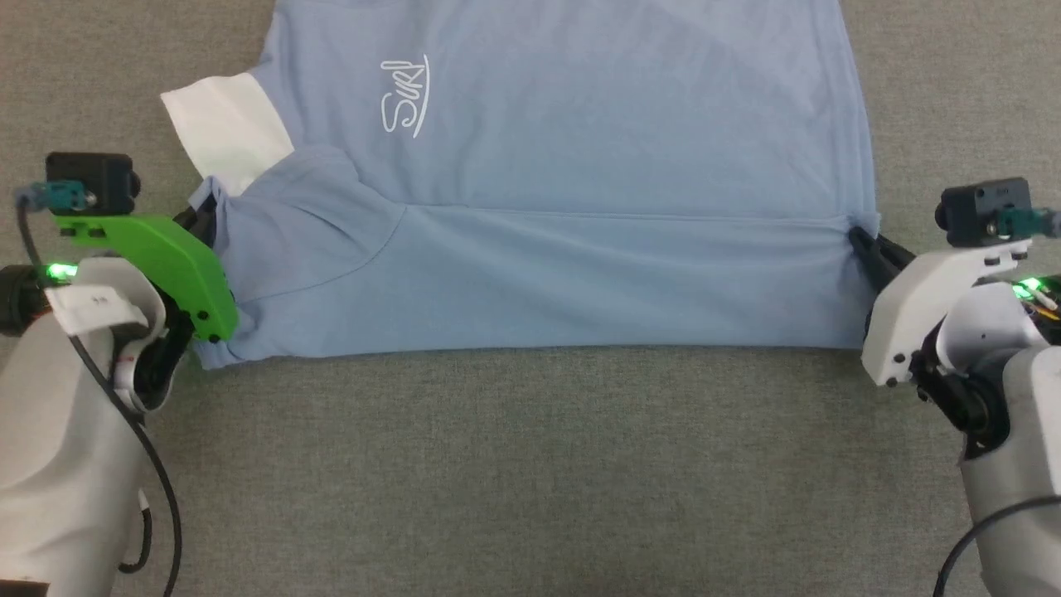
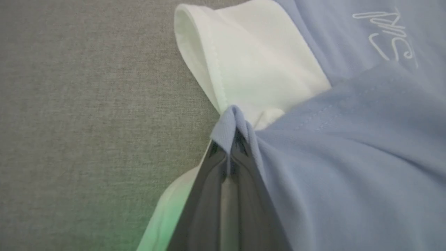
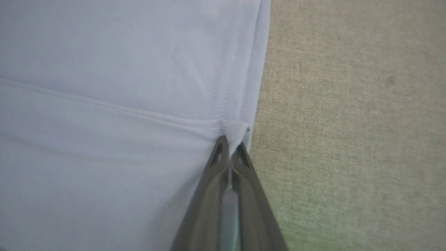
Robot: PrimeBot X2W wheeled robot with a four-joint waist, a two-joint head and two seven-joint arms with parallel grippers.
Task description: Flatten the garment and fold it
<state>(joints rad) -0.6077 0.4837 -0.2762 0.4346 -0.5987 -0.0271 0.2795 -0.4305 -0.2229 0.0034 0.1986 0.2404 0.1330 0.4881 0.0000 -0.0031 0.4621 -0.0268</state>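
Note:
The garment [image 1: 564, 149], a light blue polo shirt with a white script logo [image 1: 404, 98] and a white collar [image 1: 225, 131], lies spread on the grey cloth surface. Its near edge is folded over in a long band [image 1: 539, 278] across the front. My left gripper [image 1: 209, 217] is shut on the band's left corner beside the collar; the left wrist view shows blue knit [image 2: 232, 120] pinched at the tips of my left gripper [image 2: 234, 139]. My right gripper [image 1: 855, 236] is shut on the band's right corner, and the right wrist view has my right gripper [image 3: 230, 143] clamping a bunched fold at the side seam [image 3: 234, 130].
Grey woven cloth [image 1: 530, 473] covers the surface on all sides of the shirt. A wide bare strip of it runs between the fold and the near edge. My two pale forearms [image 1: 58, 431] sit at the lower corners.

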